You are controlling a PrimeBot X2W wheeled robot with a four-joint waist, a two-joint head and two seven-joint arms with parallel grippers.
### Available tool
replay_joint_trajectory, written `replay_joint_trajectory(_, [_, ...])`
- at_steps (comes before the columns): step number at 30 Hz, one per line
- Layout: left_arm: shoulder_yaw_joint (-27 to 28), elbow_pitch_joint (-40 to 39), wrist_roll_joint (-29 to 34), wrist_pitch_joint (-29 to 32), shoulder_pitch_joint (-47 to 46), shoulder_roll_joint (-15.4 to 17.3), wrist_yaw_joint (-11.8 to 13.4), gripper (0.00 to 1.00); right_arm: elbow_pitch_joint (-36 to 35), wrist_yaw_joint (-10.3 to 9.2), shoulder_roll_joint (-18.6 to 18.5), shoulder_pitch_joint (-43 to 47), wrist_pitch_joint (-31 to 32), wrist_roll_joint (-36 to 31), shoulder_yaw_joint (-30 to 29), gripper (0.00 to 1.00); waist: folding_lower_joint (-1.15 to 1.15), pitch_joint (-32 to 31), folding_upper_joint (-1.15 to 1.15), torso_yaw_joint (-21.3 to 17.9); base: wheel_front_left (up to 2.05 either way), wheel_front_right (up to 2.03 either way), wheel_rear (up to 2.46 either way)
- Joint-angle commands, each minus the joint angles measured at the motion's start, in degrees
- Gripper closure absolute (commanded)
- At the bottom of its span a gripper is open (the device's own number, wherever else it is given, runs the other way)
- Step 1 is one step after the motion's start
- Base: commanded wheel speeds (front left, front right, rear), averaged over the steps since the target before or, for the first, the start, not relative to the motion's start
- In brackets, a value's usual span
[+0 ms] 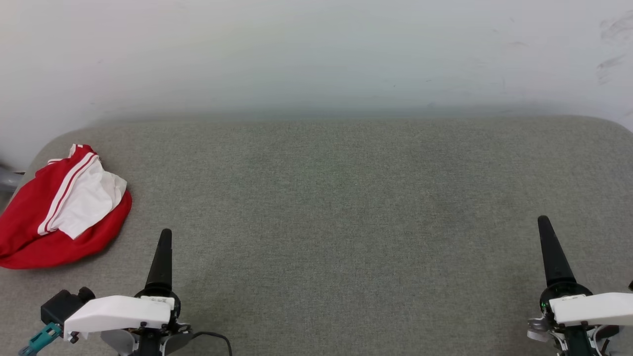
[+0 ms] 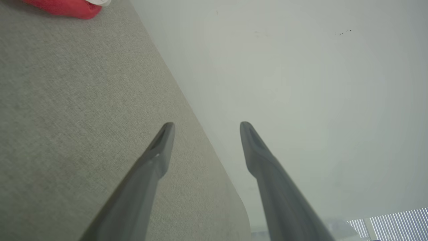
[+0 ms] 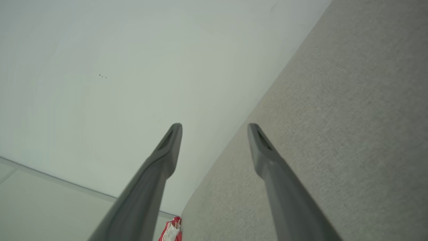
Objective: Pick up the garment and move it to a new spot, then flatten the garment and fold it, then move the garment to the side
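Note:
The garment [image 1: 59,212] lies bunched in a red heap with a white sleeve and striped trim on top, at the far left of the grey fabric surface [image 1: 336,198]. Its red edge [image 2: 67,7] also peeks in at the top left of the left wrist view, and a small bit [image 3: 172,231] shows at the bottom of the right wrist view. My left gripper [image 1: 165,237] hovers low at the lower left, to the right of the heap and apart from it, open and empty [image 2: 204,129]. Far off at the lower right, my right gripper [image 1: 544,222] is open and empty too [image 3: 214,130].
A pale wall [image 1: 316,49] rises directly behind the surface's rounded back edge. A grey object [image 1: 7,179] pokes in at the left edge beyond the garment. The wide stretch of grey fabric lies between the two grippers.

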Motion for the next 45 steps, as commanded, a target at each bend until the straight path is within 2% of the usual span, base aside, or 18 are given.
replay_joint_trajectory(1, [-0.31,-1.52,2.08,-0.42,-0.28,0.17,0.40,0.00,-1.72,0.01,-0.08,-0.61,-0.48,-2.22,0.17,0.00,0.00,0.01,0.00,0.01,0.00,0.00,0.00])
replay_joint_trajectory(14, [-3.23,-4.18,18.38,-3.17,0.86,0.20,4.45,0.00,-6.27,0.01,-0.08,0.96,-3.23,-19.96,3.00,0.00,0.00,0.11,0.00,0.04,0.00,0.00,0.00])
replay_joint_trajectory(20, [-4.43,-4.41,24.55,-4.31,1.17,0.21,5.53,0.00,-6.58,0.01,-0.08,1.90,-4.36,-25.79,4.05,0.00,0.00,0.10,0.00,0.08,0.00,0.00,0.00])
replay_joint_trajectory(45, [-7.29,-3.91,43.49,-8.74,3.27,0.29,7.22,0.00,-5.35,0.01,-0.09,4.60,-8.76,-45.13,4.30,0.00,0.00,0.12,0.00,0.00,0.00,0.00,0.00])
